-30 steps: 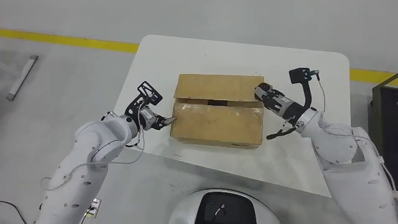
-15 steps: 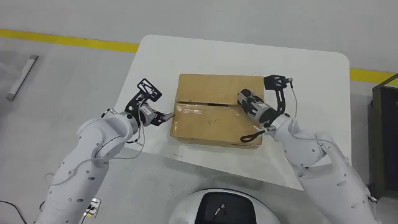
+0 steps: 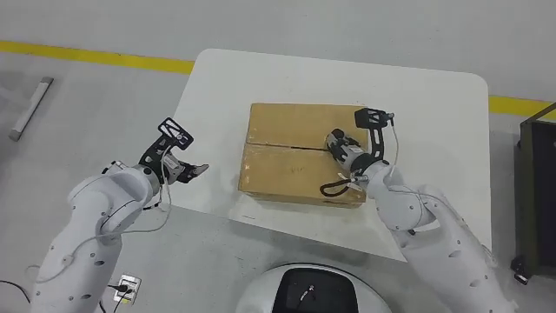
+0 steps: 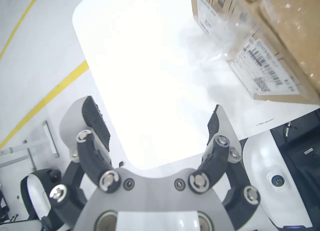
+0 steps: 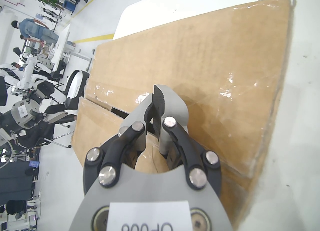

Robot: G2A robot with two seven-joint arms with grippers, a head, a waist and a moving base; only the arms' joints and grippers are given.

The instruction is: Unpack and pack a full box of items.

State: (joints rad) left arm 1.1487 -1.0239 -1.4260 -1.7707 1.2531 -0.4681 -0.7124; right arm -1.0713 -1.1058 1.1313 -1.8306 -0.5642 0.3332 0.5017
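Observation:
The brown cardboard box point(image 3: 295, 152) lies in the middle of the white table point(image 3: 434, 104), both top flaps folded flat with a thin seam between them. My right gripper point(image 3: 337, 143) rests on the box top by the seam, toward its right end, fingers shut on nothing. The right wrist view has the shut gripper point(image 5: 156, 102) against the taped flap point(image 5: 200, 62), with a small dark gap point(image 5: 117, 112) in the seam. My left gripper point(image 3: 191, 172) hangs open at the table's left edge, well apart from the box. From its wrist, the open gripper point(image 4: 155, 117) faces bare table and the labelled box side point(image 4: 262, 72).
A dark cart point(image 3: 539, 183) stands off the table's right edge. A grey bar point(image 3: 30, 109) lies on the floor far left, and a yellow floor line point(image 3: 87, 56) runs behind the table. Bare table surface lies left, right and behind the box.
My right gripper moved left from beside the box onto its top, and the raised far flap went down flat. My left gripper drew back left, away from the box side.

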